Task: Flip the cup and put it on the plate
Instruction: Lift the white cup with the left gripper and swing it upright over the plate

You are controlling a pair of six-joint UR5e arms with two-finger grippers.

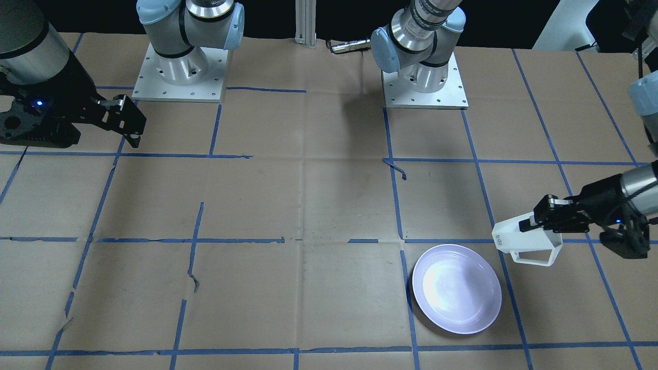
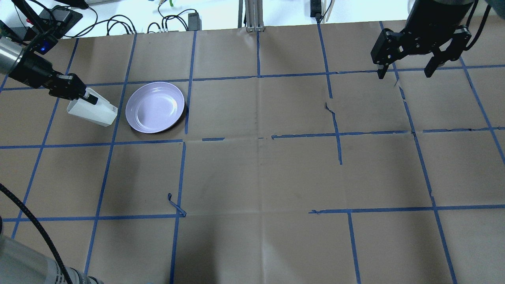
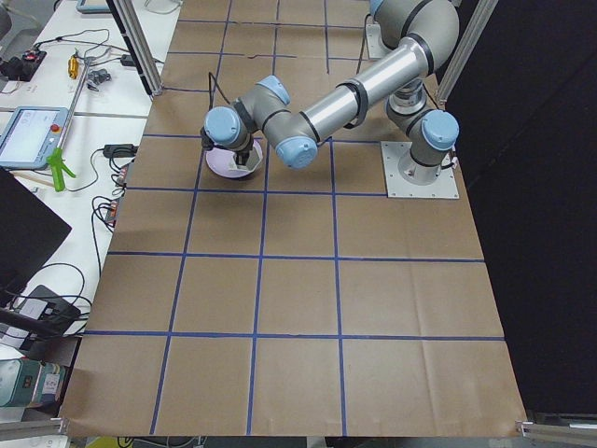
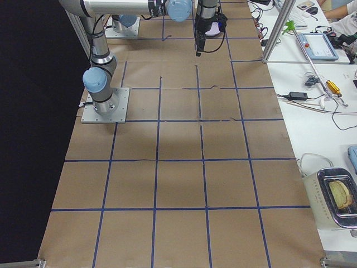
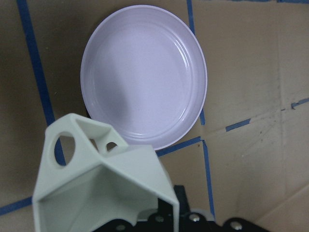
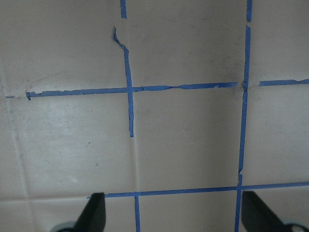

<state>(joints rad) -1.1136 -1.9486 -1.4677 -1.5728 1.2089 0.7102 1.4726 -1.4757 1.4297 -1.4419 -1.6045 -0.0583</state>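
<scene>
brown paper table [image 2: 252,177], gridded in blue tape. the left gripper [image 1: 538,218] pinches the cup [image 1: 519,239] by its rim, just beside the plate [image 1: 456,289], not over it. its long axis lies near level, base toward the plate, mouth toward the wrist. best roll the wrist until the mouth faces up, centre it, lower gently. the right gripper [image 2: 405,73] hangs spread, well apart.

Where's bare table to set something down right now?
Bare: the middle of the table, from the plate across to the right end effector, and the rows nearer the robot. Crowded: far left, where the left end effector holds the cup beside the plate.
</scene>
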